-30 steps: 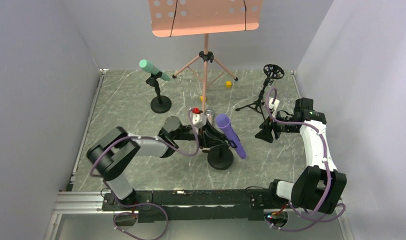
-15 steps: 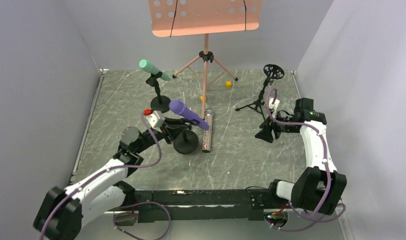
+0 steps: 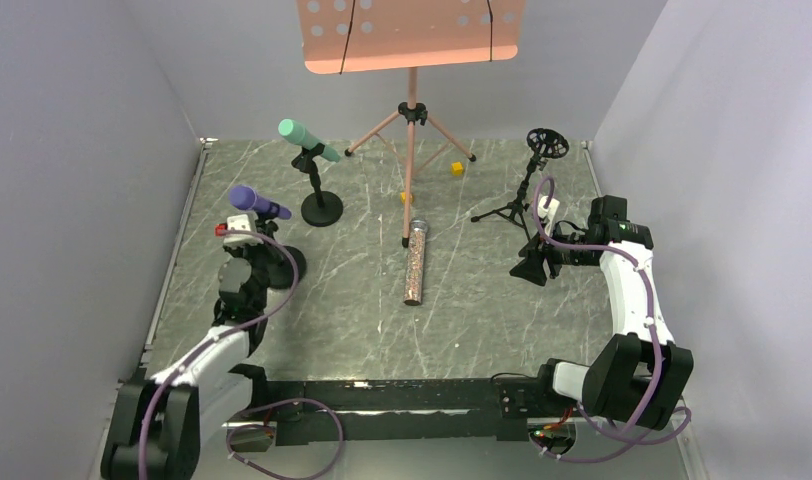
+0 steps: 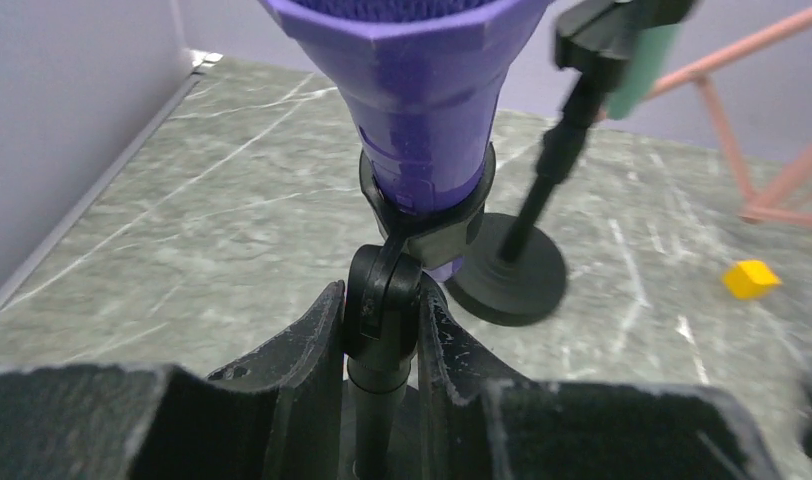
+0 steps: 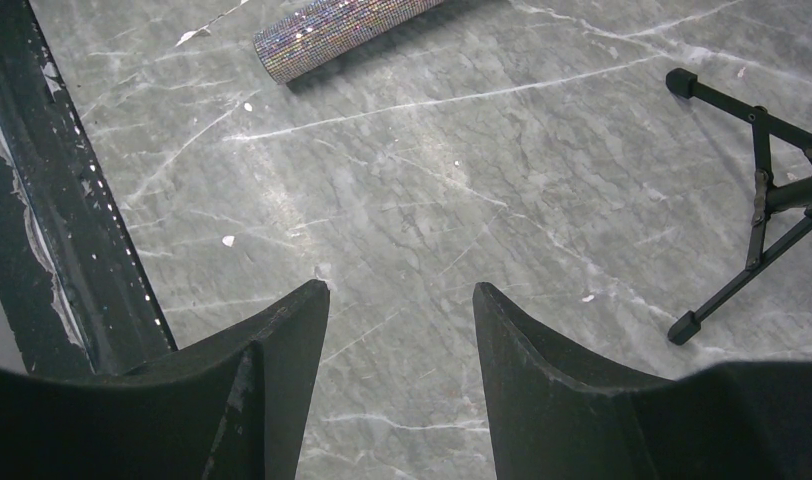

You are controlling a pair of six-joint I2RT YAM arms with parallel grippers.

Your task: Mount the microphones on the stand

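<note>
Two of the three look seated. The mint-green stick microphone (image 3: 304,135) sits tilted in the clip of a short black round-base stand (image 3: 322,209), upper left of the overhead view. The purple stick microphone (image 3: 254,204) is at the far left of that view, in the clip of a second black stand (image 4: 381,300). Your left gripper (image 4: 382,335) is clamped tight on that stand's thin stem, just under the clip's pivot joint. The wrist view shows the purple barrel pushed down through the clip ring, so I judge this one attached. You cannot tell whether its base rests flat on the grey marbled table (image 3: 482,320), because the arm hides it.

What is left is the glittery pinkish-silver microphone (image 3: 415,265). It lies flat on the table at the centre of the overhead frame and touches no stand. The black tripod stand (image 3: 527,190) at the upper right has an empty round holder, so that is probably where it goes. Your right gripper (image 5: 402,295) hangs over bare table near the tripod's feet. Its fingers are apart with nothing between them, and it is well apart from the glittery microphone.
</note>
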